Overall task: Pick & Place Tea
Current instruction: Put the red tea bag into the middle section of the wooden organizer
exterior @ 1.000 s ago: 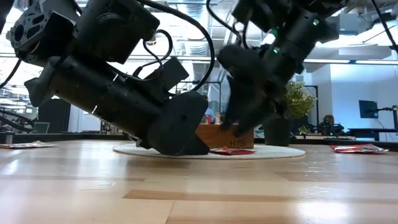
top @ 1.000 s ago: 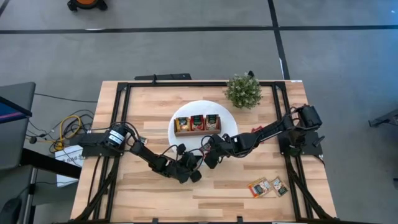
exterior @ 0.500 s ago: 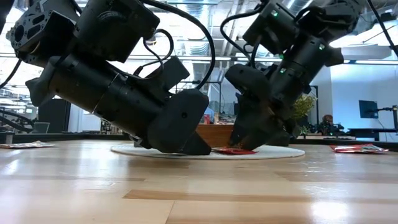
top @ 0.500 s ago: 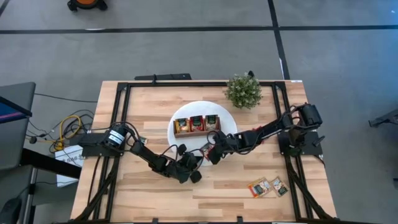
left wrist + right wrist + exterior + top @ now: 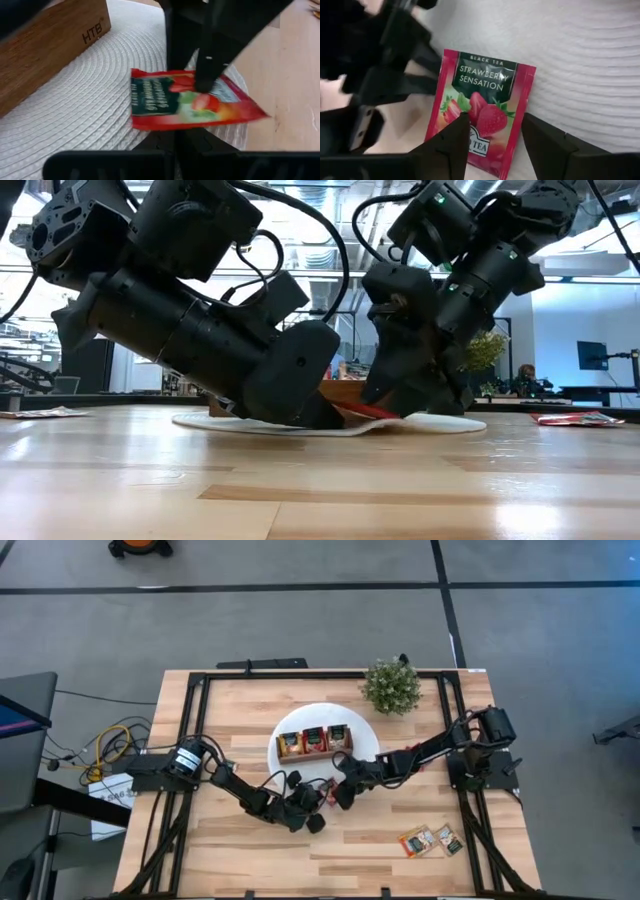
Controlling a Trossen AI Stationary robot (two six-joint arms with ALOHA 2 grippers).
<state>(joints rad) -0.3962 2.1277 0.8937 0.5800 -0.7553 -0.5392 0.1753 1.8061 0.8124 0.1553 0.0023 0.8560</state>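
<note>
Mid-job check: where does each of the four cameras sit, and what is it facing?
High: overhead, straight down; both arms, wooden box.
Low: table height, level; both arms over the white mat.
Left wrist: left tool shut at the red tea sachet.
Right wrist: right tool straddling it.
Shared: both wrist views show that sachet.

even diffuse overhead light, soft shadows on the table (image 5: 230, 850), low view backlit by bright far windows, arms near-silhouetted, wrist views blurred on the near fingers (image 5: 451, 145), sachet (image 5: 480, 112) print sharp
</note>
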